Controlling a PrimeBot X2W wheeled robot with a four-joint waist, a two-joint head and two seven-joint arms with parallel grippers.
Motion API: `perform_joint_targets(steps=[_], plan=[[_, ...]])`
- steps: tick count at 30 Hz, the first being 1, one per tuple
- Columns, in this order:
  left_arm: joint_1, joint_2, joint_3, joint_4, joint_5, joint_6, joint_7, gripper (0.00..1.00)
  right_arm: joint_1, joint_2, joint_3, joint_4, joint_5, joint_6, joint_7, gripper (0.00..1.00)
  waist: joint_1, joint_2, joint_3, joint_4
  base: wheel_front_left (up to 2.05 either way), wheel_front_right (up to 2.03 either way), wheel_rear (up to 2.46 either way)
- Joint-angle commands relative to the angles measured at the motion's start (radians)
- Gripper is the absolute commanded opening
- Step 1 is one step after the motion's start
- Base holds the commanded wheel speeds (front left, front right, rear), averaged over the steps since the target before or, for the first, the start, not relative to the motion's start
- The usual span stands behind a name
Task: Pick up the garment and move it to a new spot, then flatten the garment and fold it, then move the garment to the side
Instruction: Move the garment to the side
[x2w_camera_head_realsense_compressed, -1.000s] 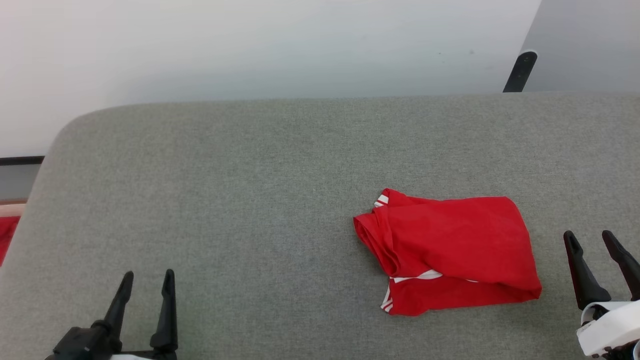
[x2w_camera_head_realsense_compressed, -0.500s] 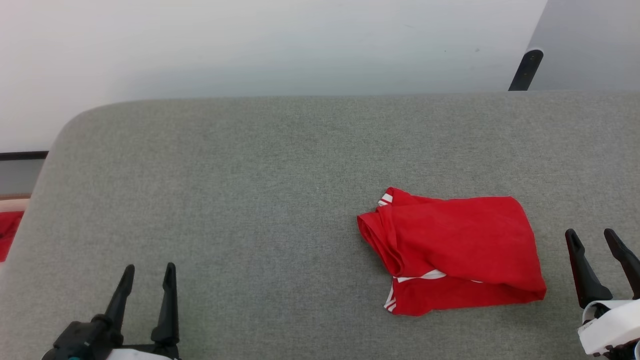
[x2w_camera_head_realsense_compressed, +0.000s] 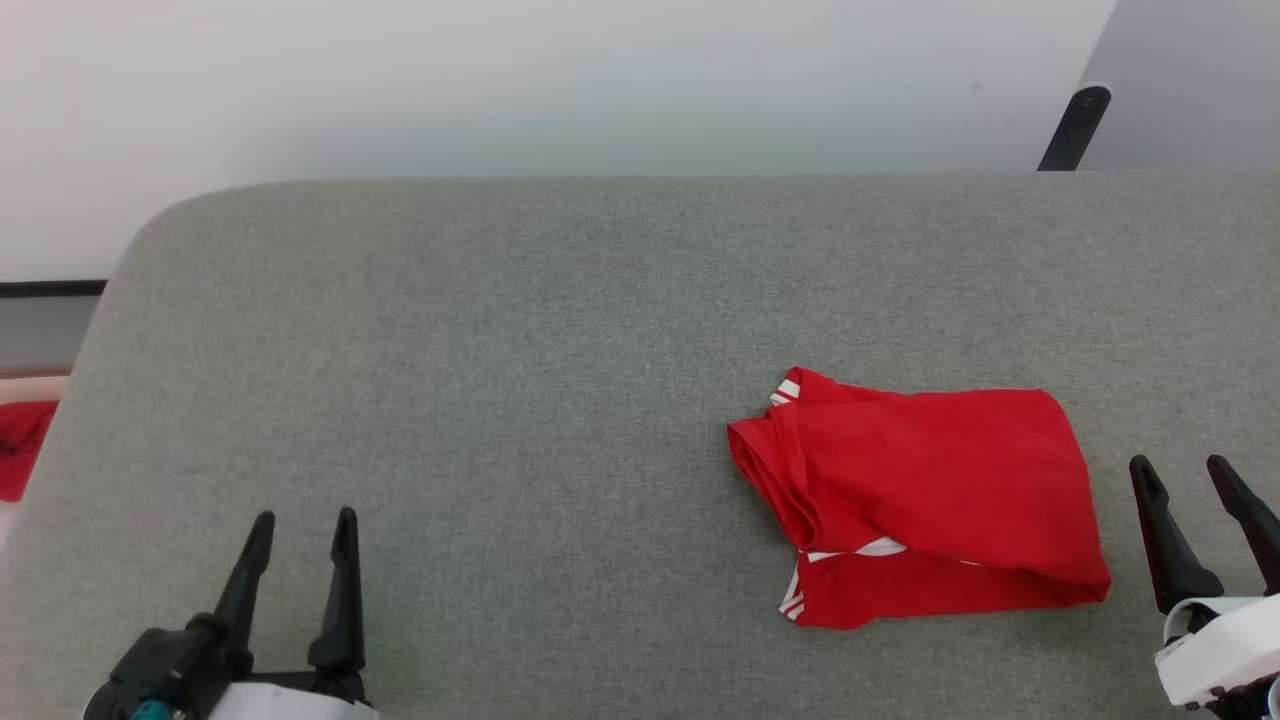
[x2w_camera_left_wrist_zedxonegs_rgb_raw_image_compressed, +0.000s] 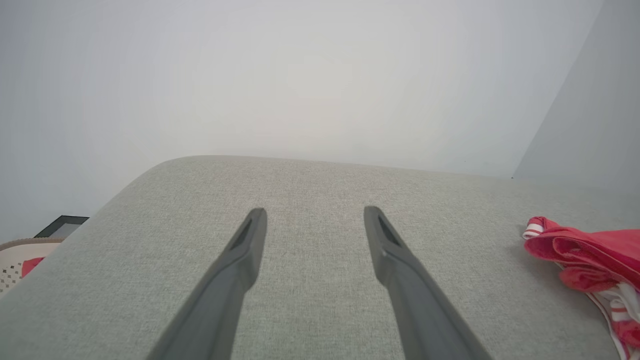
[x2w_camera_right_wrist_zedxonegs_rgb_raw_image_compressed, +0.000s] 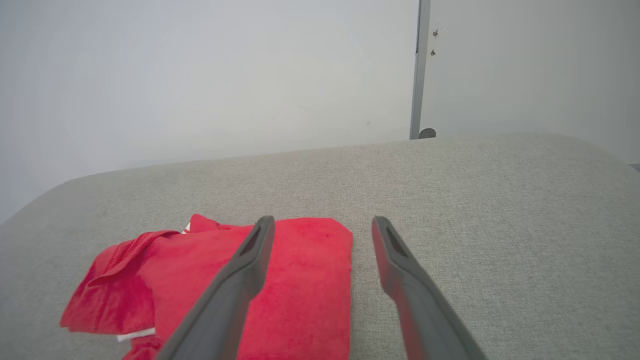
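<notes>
Little has changed but the head camera's aim: the whole view has slid slightly, while the garment (x2w_camera_head_realsense_compressed: 930, 500) lies where it did, folded into a compact bundle right of centre on the grey table (x2w_camera_head_realsense_compressed: 500, 330). The left gripper (x2w_camera_head_realsense_compressed: 305, 515) and right gripper (x2w_camera_head_realsense_compressed: 1180, 462) hang released and empty, the right one near the garment. Folding looks done; the move aside probably remains. Off the table's left end, what looks like a pale basket (x2w_camera_left_wrist_zedxonegs_rgb_raw_image_compressed: 12, 255) holds a red cloth (x2w_camera_left_wrist_zedxonegs_rgb_raw_image_compressed: 31, 265).

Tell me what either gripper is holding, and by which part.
Nothing: left gripper and right gripper are open, clear of the folded red white-trimmed shirt.
</notes>
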Motion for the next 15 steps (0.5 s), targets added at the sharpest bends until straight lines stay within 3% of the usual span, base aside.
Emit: perform_joint_targets(steps=[1,6,15], plan=[[-0.01,-0.002,-0.001,-0.004,-0.004,-0.002,0.001,1.0,-0.009,0.003,-0.001,0.001,-0.006,-0.002,0.001,1.0,0.0,0.0,0.002,0.002,0.0,0.0,0.0],[-0.023,-0.007,-0.003,-0.003,-0.003,-0.003,0.001,1.0,-0.058,-0.017,0.01,0.026,-0.001,-0.002,0.108,1.0,0.0,0.0,0.017,0.0,0.0,0.0,0.0],[-0.051,-0.018,-0.027,0.016,0.001,-0.01,0.001,1.0,-0.176,-0.118,0.067,0.052,0.017,-0.002,0.646,1.0,0.0,0.0,0.037,0.013,0.0,0.0,0.0]])
